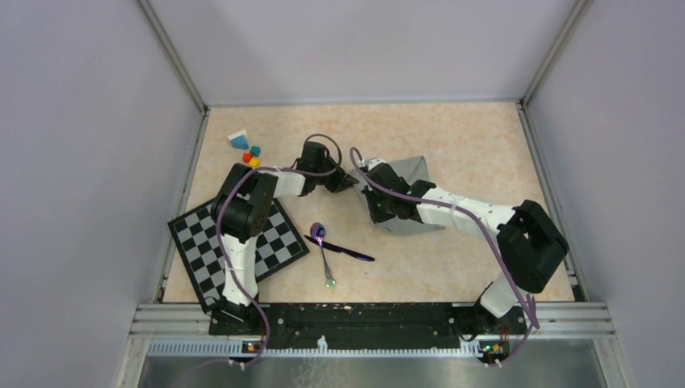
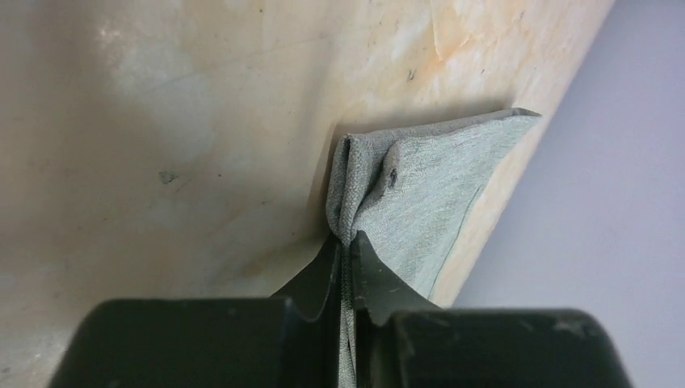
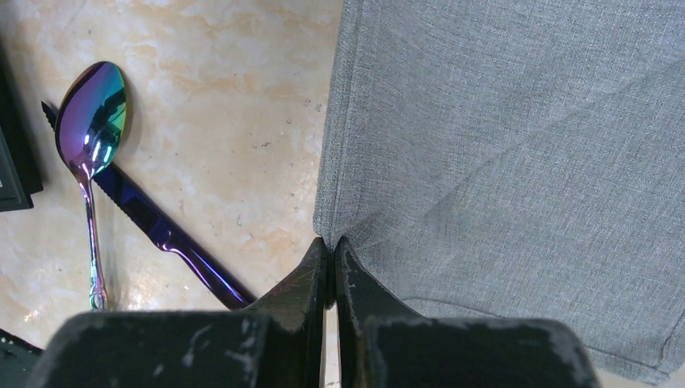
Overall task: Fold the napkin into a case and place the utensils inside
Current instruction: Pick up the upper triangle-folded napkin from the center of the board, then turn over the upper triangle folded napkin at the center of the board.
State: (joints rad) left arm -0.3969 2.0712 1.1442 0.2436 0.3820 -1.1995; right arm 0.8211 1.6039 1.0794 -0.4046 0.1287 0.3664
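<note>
Both jaws pinched the napkin [image 1: 416,171], lying mid-table beyond the utensils [image 3: 90,121]. Your left gripper [image 2: 346,238] nipped a bunched fold; your right gripper [image 3: 329,242] was pressed together on a bare corner. Risk: that thin corner bite could slip under tension, skewing your fold.

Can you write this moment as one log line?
left end effector: shut on napkin | right end effector: shut on napkin | utensils: on table

The napkin [image 3: 517,145] is plain grey-green, the spoon [image 3: 90,121] and knife [image 3: 161,230] iridescent purple-blue, the board [image 1: 275,234] black-and-white checkered, the table [image 1: 468,137] marbled beige.
</note>
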